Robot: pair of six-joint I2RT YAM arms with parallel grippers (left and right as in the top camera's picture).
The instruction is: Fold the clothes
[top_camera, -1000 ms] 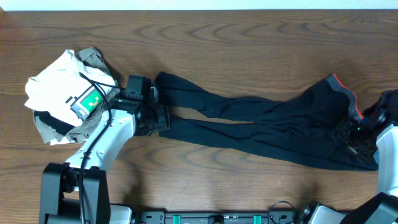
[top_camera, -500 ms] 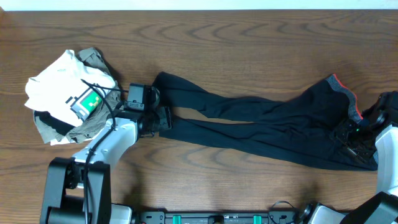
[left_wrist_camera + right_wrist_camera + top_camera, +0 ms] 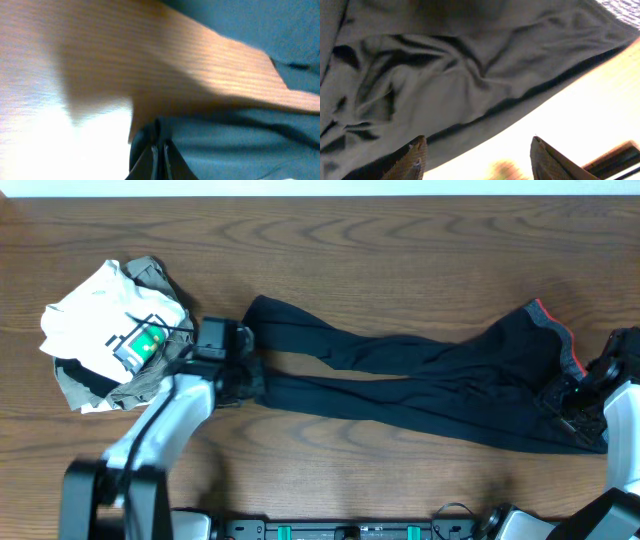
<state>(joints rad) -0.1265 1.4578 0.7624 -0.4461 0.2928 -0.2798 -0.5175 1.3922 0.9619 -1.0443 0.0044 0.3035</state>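
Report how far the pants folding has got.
Done: nothing; the pants lie stretched full length across the table, no fold visible. In hand: the left claw is shut on a leg end, the right claw hangs open over the waist end. Left: every fold.

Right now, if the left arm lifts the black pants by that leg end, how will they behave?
Probably floppy: the pants lie flat and creased, so the leg should drape from the left gripper. Likely light, since the fabric looks thin. The long remainder may drag along the table and bunch.
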